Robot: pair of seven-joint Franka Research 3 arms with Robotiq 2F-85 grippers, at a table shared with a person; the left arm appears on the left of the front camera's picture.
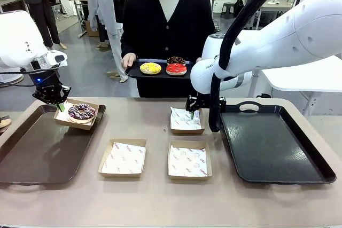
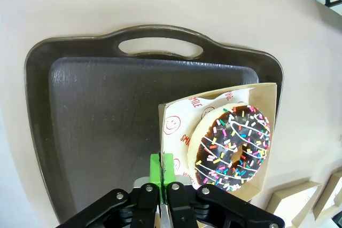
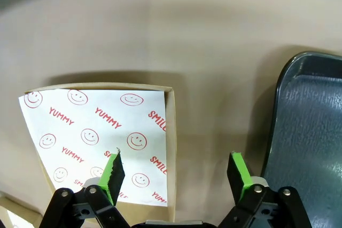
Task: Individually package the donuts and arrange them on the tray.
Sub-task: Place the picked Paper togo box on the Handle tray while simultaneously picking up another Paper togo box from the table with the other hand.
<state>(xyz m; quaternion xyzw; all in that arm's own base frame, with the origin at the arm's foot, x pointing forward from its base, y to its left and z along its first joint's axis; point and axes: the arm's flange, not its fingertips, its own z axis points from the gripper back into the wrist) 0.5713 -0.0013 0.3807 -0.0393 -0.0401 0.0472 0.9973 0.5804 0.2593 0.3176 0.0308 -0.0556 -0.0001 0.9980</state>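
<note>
Box point(image 1: 72, 125) with sprinkled donut point(image 1: 82, 112) is clamped at its edge by left pincer point(image 2: 164, 172); right pincer point(image 3: 173, 166) hangs spread over lined box point(image 3: 171, 132).

Bright, even light falls from overhead, so shadows stay soft. In the front view the right tray point(image 1: 278, 148) carries a pale sheen across its dark bed, the left tray point(image 1: 26, 153) a duller one, and the white right arm point(image 1: 315, 25) nearly bleaches out. The table point(image 1: 160, 201) is crisp; the room behind looks softer. In the left wrist view the sprinkled donut point(image 2: 235, 150) glints in small spots, its box point(image 2: 264, 90) is sharp, and the tray rim bows with the wide lens. In the right wrist view a broad, blurry shadow crosses the table beyond the paper point(image 3: 96, 137), and the green pads point(image 3: 113, 177) look slightly soft.
</note>
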